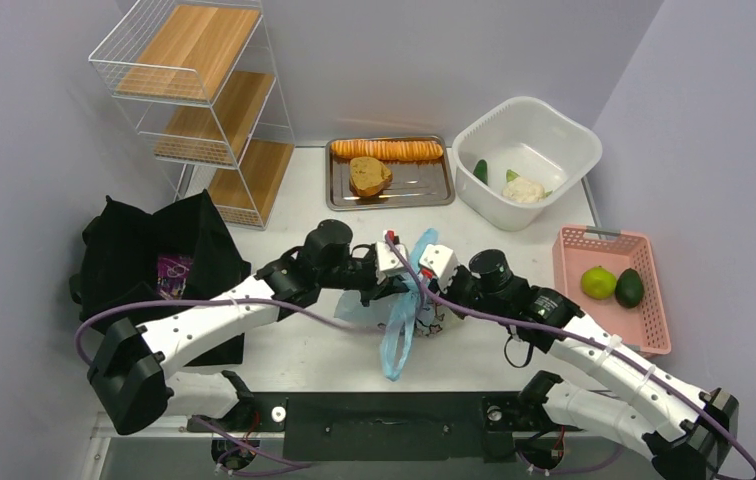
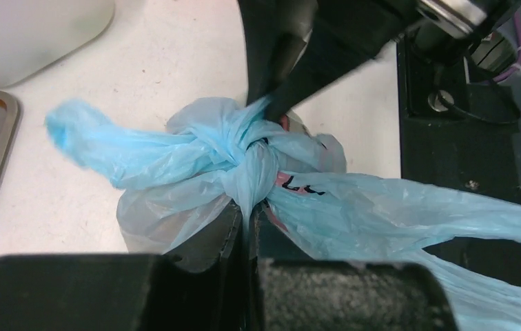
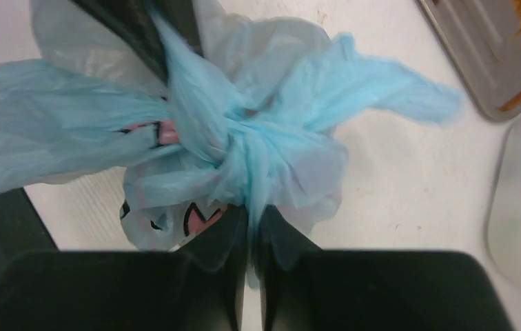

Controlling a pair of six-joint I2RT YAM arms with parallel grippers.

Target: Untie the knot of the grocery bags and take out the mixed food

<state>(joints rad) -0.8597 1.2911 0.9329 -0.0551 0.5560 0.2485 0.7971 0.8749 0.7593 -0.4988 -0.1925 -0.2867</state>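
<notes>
Bag (image 2: 154, 214) sits mid-counter (image 1: 304, 355), its knot (image 2: 251, 162) pinched from both sides.
If the left claw (image 2: 247, 221) and right claw (image 3: 249, 227), each pressed together on a strand, pull straight apart, the film may tear or the knot may cinch tighter. Bare counter lies nearside of the knot; the tote (image 1: 124, 250) to its left and the tub (image 1: 564, 185) and tray (image 1: 419, 185) behind it are well apart.

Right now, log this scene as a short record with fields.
knot: tied, on the blue bag
left gripper: shut on the knot
right gripper: shut on the knot, from the opposite side
black tote: open, purple packet inside
white tub: holds cauliflower
pink basket: holds avocado and yellow-green fruit
</notes>
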